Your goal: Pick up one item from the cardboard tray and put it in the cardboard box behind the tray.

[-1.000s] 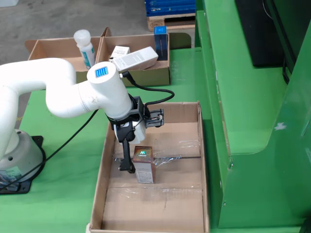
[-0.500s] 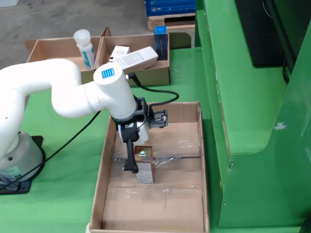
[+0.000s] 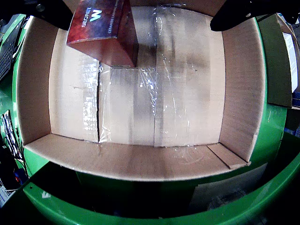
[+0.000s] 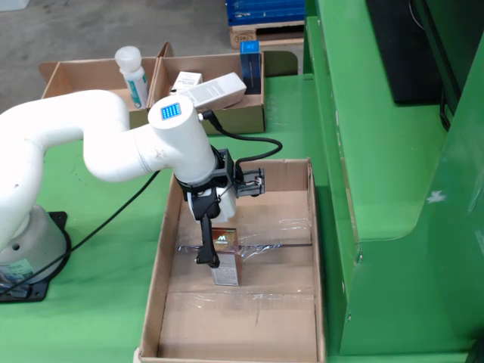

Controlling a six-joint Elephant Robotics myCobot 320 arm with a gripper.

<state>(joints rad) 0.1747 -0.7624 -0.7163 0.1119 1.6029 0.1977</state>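
Jaws (image 4: 214, 259) spread open, 1 finger (image 4: 204, 242) just beside the small red-brown carton (image 4: 225, 256), which stands upright mid-floor in the cardboard tray (image 4: 299, 344). Wrist view puts carton (image 3: 104, 29) off toward 1 finger. Risk: off-centre closing tips or shoves the carton. Cardboard box (image 4: 234, 117) behind already holds items.

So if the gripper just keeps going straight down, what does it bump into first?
Probably the brown box, which stands right beside one finger of the gripper. Depth is unclear; if the fingers straddle it, they would reach the cardboard tray floor instead.
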